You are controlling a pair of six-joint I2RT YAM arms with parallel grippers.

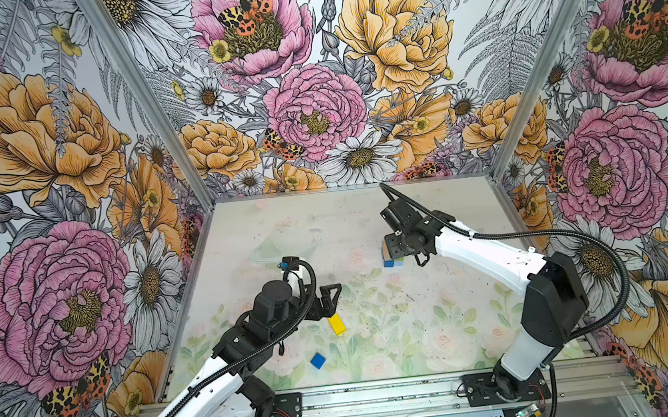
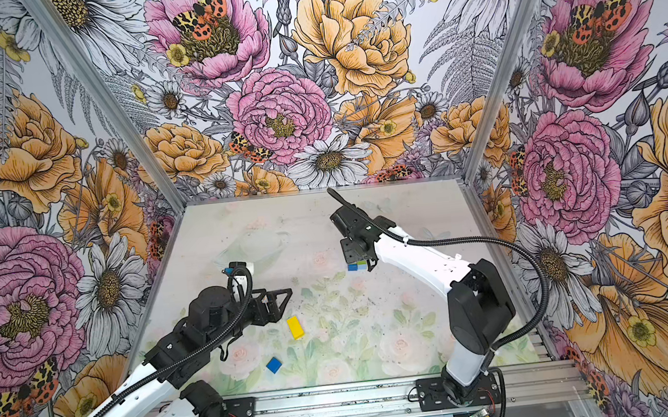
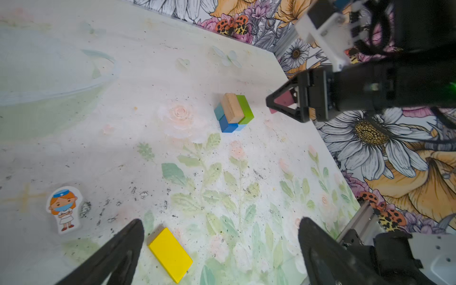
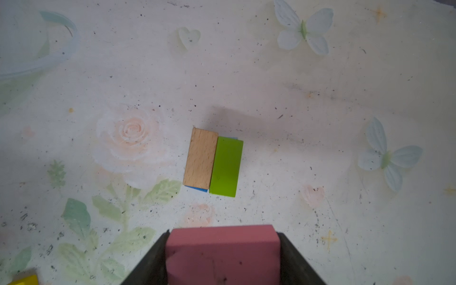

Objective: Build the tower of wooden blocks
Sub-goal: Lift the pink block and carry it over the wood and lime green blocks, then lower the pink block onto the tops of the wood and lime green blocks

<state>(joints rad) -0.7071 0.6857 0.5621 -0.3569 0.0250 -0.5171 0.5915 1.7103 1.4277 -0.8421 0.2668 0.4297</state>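
No readable text, brand or number anywhere. Only sign: what looks like a small white cross on the blue cap of the flat cartoon nurse cut-out (image 3: 63, 209), on the pale floral-print tabletop (image 3: 148, 98).

A cartoon nurse figure (image 3: 63, 209) (orange hair, blue mask) lies on the floral table (image 3: 123, 153).

A pink oblong wooden brick (image 4: 222, 254) sits between the jaws of the right gripper (image 4: 223, 234). Below that gripper a plain tan oblong wooden brick (image 4: 200, 158) and a green oblong wooden brick (image 4: 225, 166) lie side by side, touching, on a teal wooden cube (image 3: 218, 111), a dark blue wooden cube (image 3: 227, 125) and a light blue wooden cube (image 3: 240, 127). Under the left gripper (image 3: 220, 222), close by one finger, lies a yellow oblong wooden brick (image 3: 170, 254); nearer the arms' bases, apart, a loose blue wooden cube (image 1: 317, 360)
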